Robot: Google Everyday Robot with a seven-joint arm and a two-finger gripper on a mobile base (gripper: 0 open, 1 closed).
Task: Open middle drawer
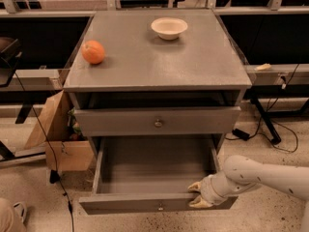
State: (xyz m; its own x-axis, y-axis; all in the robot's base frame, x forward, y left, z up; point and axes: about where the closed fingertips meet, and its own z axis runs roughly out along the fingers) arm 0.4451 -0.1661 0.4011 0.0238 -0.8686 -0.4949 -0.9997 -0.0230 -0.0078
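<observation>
The middle drawer (154,203) is pulled far out below the grey cabinet, and its shallow grey inside is bare. Its flat front faces me with a small round knob (161,207) at the centre. My gripper (196,195) is at the right end of that front. One yellowish fingertip (194,186) is inside the drawer and the other is on the outside face, with the front panel between them. The white arm comes in from the right.
The drawer above (158,123) stands slightly out with a dark gap over it. An orange (93,51) and a white bowl (169,28) sit on the cabinet top (159,66). A cardboard box (58,134) stands to the left. Cables and a stand leg (263,124) lie to the right.
</observation>
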